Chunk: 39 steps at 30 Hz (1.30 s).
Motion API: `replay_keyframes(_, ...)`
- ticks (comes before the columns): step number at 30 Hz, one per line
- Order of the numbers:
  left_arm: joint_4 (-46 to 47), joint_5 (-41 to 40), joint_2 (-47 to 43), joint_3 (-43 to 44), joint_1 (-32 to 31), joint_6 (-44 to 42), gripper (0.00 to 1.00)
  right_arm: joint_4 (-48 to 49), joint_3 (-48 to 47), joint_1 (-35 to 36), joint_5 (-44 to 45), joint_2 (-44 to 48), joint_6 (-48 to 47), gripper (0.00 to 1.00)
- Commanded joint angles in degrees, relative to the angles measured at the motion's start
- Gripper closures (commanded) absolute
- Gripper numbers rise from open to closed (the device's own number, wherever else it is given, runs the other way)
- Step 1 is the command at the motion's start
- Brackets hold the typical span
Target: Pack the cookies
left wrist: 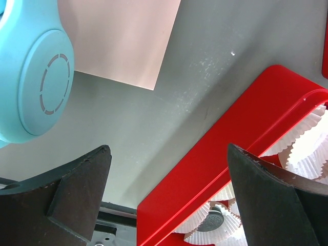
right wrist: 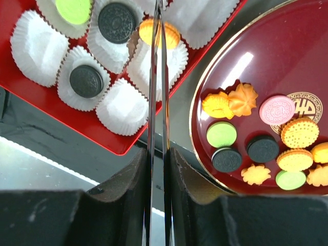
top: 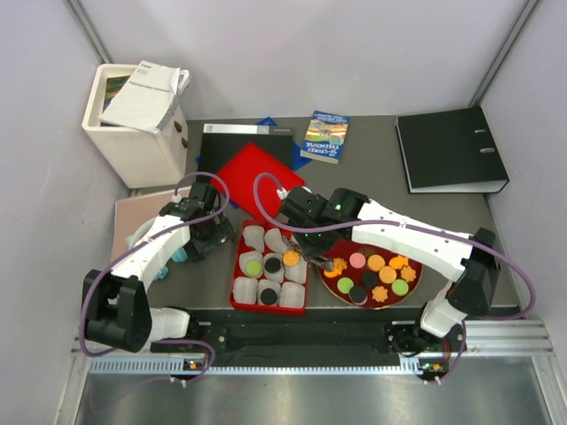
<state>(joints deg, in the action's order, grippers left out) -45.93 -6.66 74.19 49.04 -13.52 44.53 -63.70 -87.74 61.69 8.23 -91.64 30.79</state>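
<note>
- Orange cookie point(right wrist: 154, 32) sits below the metal tweezers point(right wrist: 156, 92), which reach past it. It is in a white paper cup point(right wrist: 171, 59) on the right side of the red tray point(right wrist: 118, 146). I cannot tell if the tweezers touch it.
- The right gripper point(right wrist: 159, 161) is squeezed tight on the tweezers. If the tweezers lift while the cookie sticks to them, the cookie could come out. It could also pull the light paper cup up with it.
- If the tips push down too hard, the cup could get squashed or tip over. Then the cookie could slide out onto the tray.
- A green cookie point(right wrist: 74, 9) and two black cookies point(right wrist: 117, 23) lie in cups close by. Tweezers swung too low could knock them.
- Many more cookies point(right wrist: 221, 134) wait on the dark red plate point(right wrist: 241, 66), just right of the tray. The plate looks shiny, so a cookie may slip away when pinched.
- The left gripper point(left wrist: 168, 151) is wide open and holds nothing. It hangs by the left edge of the tray, near a blue round thing point(left wrist: 36, 77). If it dips, it could bump the tray and shake the cups.
</note>
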Motion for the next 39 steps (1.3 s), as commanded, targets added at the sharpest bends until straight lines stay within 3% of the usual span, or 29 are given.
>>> replay_keyframes(1,1.7,0.1,0.2,0.4,0.2,-0.4,0.01,0.9,1.3,-0.3,-1.8,3.3,-0.7,0.83)
replay_keyframes(23,2.0,0.5,0.3,0.4,0.2,-0.1,0.01,-1.3,3.7,1.9,0.3,9.6,1.0,0.83)
replay_keyframes(29,1.5,0.6,0.1,0.5,0.2,-0.1,0.01,-0.4,-0.7,1.8,0.9,6.8,1.4,0.84)
replay_keyframes(39,1.8,0.5,-0.5,-0.2,0.2,-0.2,0.01,1.4,0.8,1.7,1.2,4.4,1.6,0.84)
